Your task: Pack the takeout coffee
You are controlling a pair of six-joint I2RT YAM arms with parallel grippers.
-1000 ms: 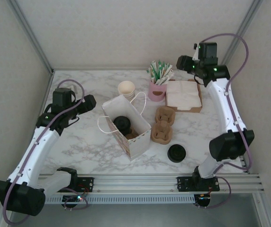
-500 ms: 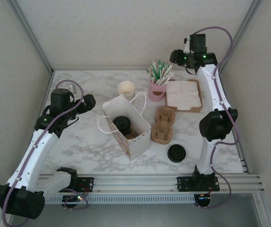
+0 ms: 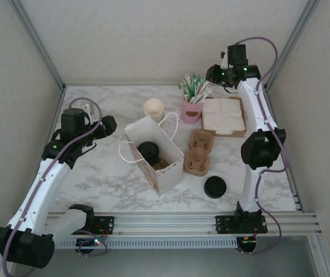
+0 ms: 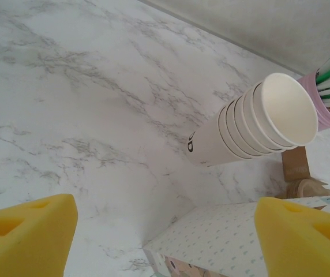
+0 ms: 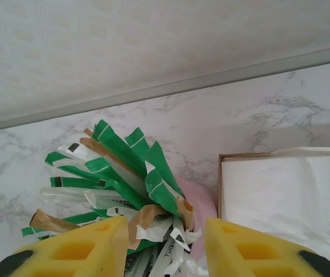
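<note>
The takeout coffee (image 3: 149, 150), a cup under a round black lid, stands inside the open white paper bag (image 3: 166, 173) at the table's middle. My left gripper (image 3: 108, 123) hovers left of the bag, pointing at it. In the left wrist view its yellow fingers (image 4: 26, 236) stand wide apart and open, with nothing between them and the bag's patterned side (image 4: 234, 236) below. My right gripper (image 3: 214, 74) hangs at the back of the table above and to the right of the pink cup (image 3: 191, 111). It is open, and its yellow fingers (image 5: 72, 251) are still short of the green and white sachets (image 5: 130, 167).
A stack of cream paper cups (image 3: 154, 108) (image 4: 257, 124) stands behind the bag. A napkin tray (image 3: 244, 118) (image 5: 286, 196) sits at the back right. Brown cup carriers (image 3: 198, 151) lie right of the bag, a loose black lid (image 3: 215, 186) nearer the front.
The right arm has lowered its gripper and shifted it slightly left, toward the sachet cup. The left arm has barely moved.
</note>
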